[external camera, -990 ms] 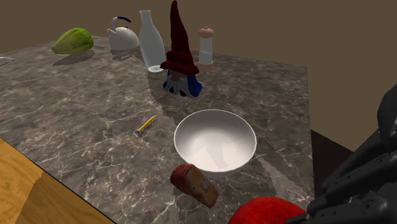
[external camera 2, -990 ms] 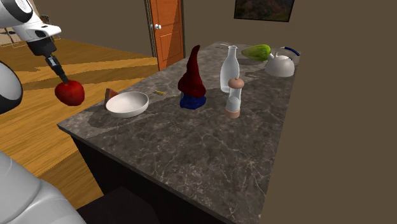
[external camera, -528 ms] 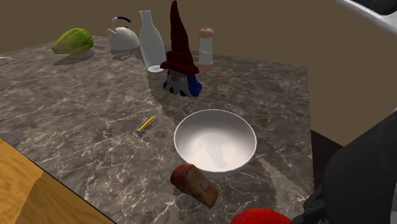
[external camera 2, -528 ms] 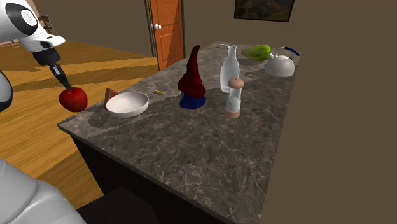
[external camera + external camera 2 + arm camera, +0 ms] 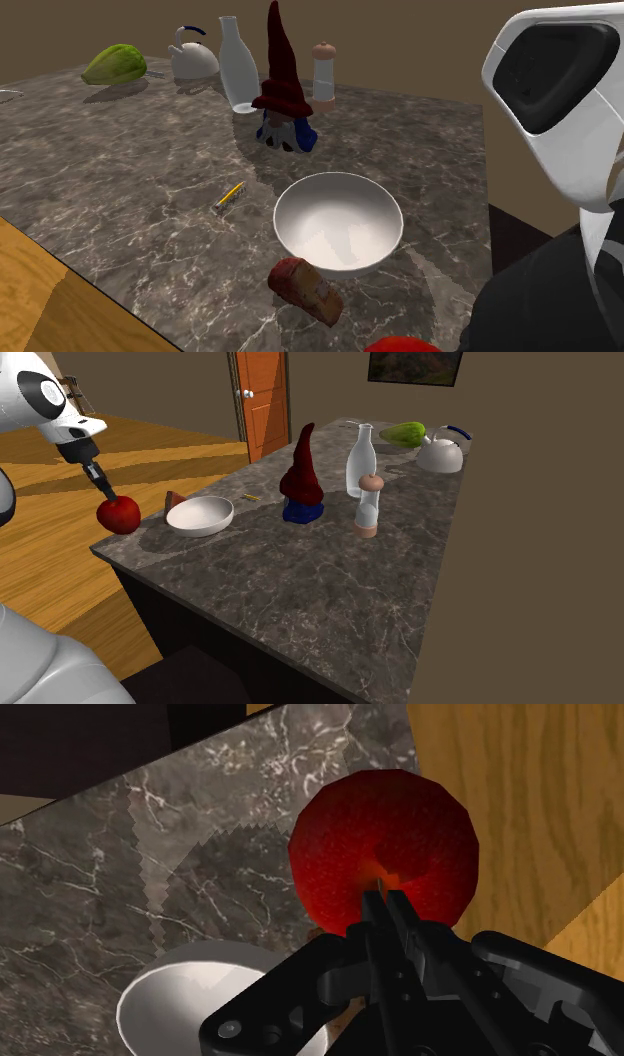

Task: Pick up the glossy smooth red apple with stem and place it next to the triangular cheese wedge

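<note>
Reading the second exterior view from its left, we first see the white arm [image 5: 45,402] slanting down to the gripper [image 5: 100,487]. Its two fingers are pinched almost together on the top of the red apple [image 5: 119,514]. In the wrist view we see them clasping the apple at its dimple. The apple hangs at the corner of the dark marble counter [image 5: 300,582], partly over the stone and partly over the wooden floor [image 5: 170,447]. We cannot tell whether it touches the counter.

Next comes the cheese wedge [image 5: 176,500], reddish brown, lying close to that same corner and near the apple. Just beside it stands a white bowl [image 5: 200,514], upright, near the short edge. A yellow pencil [image 5: 251,498] lies flat beyond the bowl.

Toward the middle of the counter we find a gnome [image 5: 301,477] with a tall dark red hat. Then come a clear bottle [image 5: 361,460] and a pale grinder [image 5: 369,504], both upright.

At the far end lie a green vegetable [image 5: 404,433] and a white kettle [image 5: 440,452] with a dark handle, close to the far edge.
</note>
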